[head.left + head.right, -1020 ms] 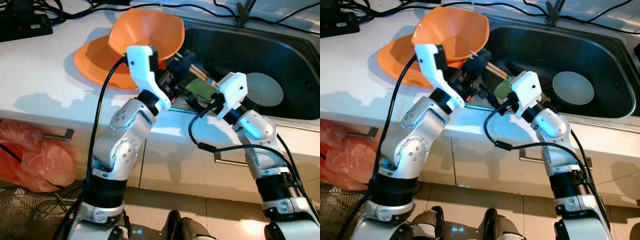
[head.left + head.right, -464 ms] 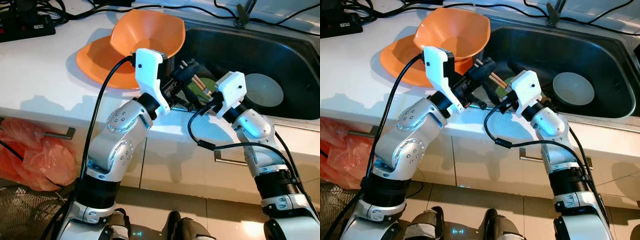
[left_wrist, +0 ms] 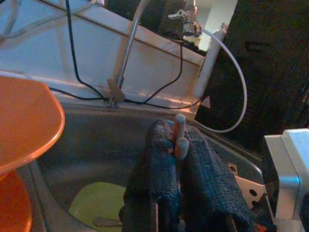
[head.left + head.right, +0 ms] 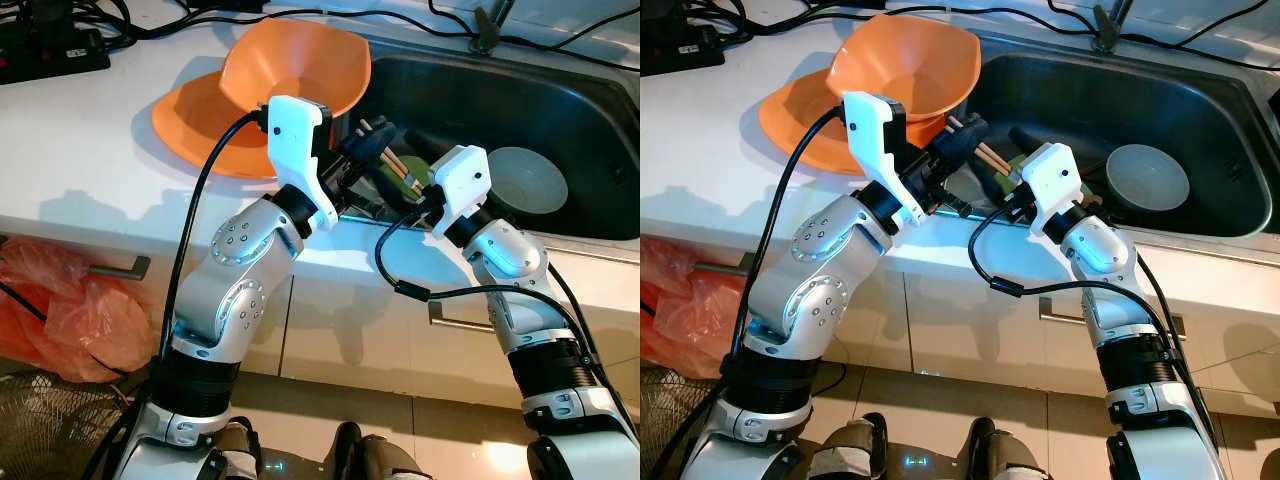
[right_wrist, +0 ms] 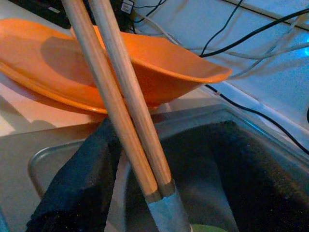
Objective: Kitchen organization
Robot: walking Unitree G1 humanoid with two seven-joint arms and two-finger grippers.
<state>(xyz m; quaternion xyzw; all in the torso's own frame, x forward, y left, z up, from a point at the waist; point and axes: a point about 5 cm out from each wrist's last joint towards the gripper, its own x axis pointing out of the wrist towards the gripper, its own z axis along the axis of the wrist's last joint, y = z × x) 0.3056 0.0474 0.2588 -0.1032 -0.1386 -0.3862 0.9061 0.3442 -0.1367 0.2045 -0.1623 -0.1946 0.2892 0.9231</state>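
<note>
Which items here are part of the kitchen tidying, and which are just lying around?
In the job:
- chopsticks, gripped by the left gripper over the sink
- orange bowl on the orange plate
- white bowl and green dish in the sink
- right gripper, beside the chopsticks

Lying about:
- power strip and cables
- orange bag

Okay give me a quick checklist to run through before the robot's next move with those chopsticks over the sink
1. Left gripper shut on the chopsticks: ok.
2. Both chopsticks together, side by side: ok.
3. Right gripper open or shut: open.
4. Chopsticks held above the sink, not over the counter: ok.
5. Orange bowl beside the left arm, near enough to be knocked: not ok.
6. White bowl and green plate in the sink, apart from the chopsticks: ok.
</note>
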